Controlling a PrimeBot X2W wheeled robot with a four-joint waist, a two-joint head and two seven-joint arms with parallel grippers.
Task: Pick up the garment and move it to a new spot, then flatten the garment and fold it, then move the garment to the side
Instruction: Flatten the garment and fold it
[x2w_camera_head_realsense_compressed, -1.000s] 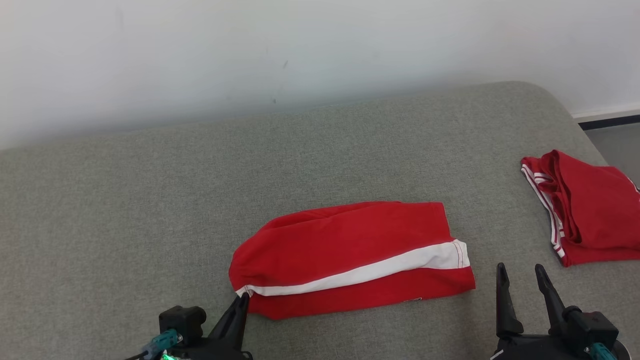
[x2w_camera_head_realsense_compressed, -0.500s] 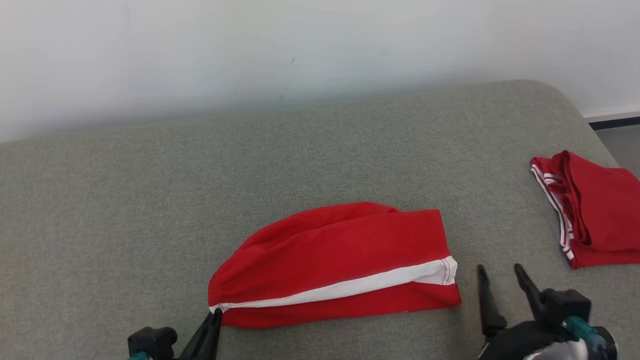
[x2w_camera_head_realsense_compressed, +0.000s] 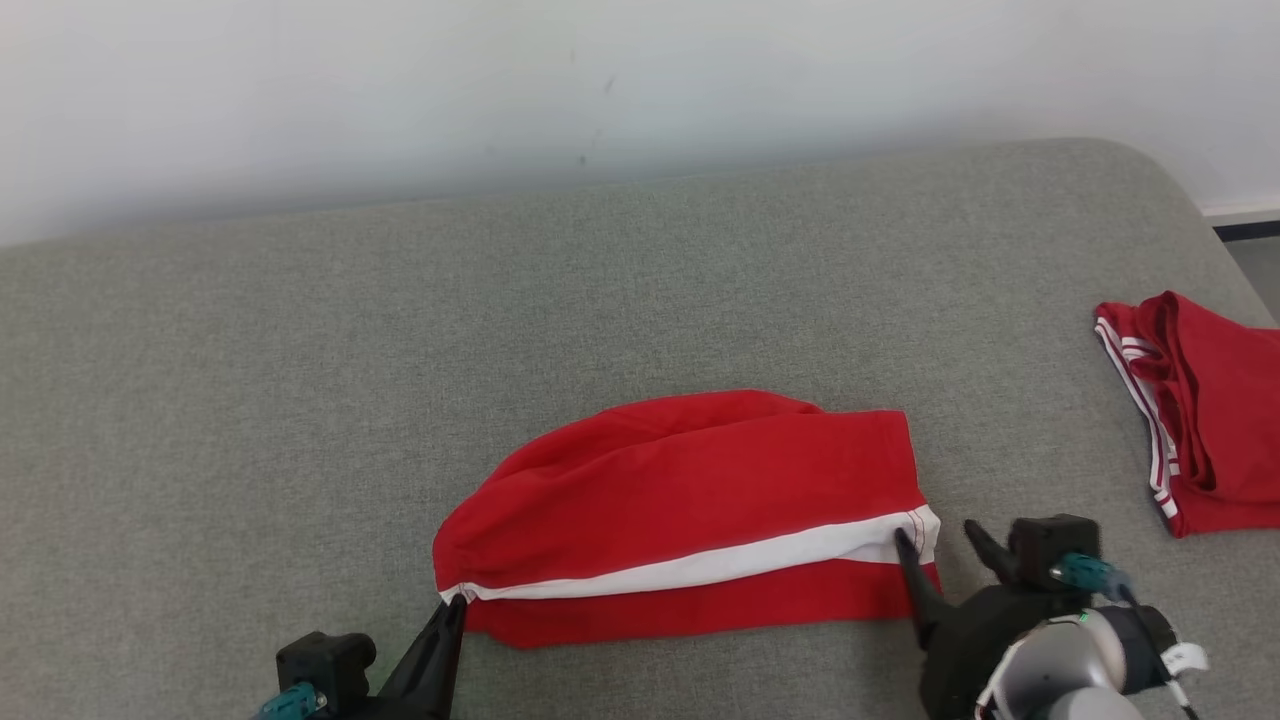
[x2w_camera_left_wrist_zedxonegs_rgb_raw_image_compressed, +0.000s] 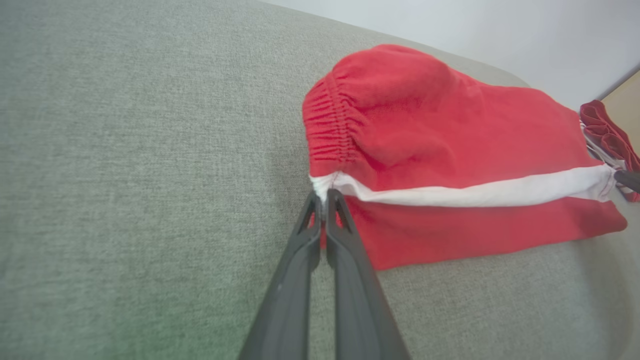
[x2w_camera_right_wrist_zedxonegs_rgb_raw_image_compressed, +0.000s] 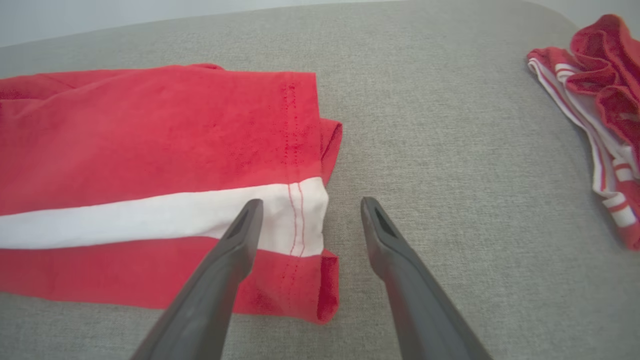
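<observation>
Nearest the robot, the left claw (x2w_camera_head_realsense_compressed: 455, 602) is pinched shut on the waistband corner of the red shorts (x2w_camera_head_realsense_compressed: 690, 500), right where the white side stripe (x2w_camera_head_realsense_compressed: 720, 562) ends. The right claw (x2w_camera_head_realsense_compressed: 935, 535) stands wide open at the hem end of the same stripe and holds nothing, with one finger over the cloth and the other over bare cushion just beside it. The shorts lie near the front edge of the grey cushion (x2w_camera_head_realsense_compressed: 300, 350), roughly in the middle, doubled leg on leg and fairly flat apart from a puff at the elastic. This looks like the gripping stage before either a further fold or the carry to the side; I cannot tell which. Next, the right claw should drop and close on the hem, catching every layer, so that both ends rise together with the cloth taut. Farther right, well apart from the shorts, a second red garment (x2w_camera_head_realsense_compressed: 1210, 420) with white trim sits bunched near the cushion's edge, and a sideways move that way would have to stop short of it. Beyond everything is a plain pale wall (x2w_camera_head_realsense_compressed: 600, 80).
</observation>
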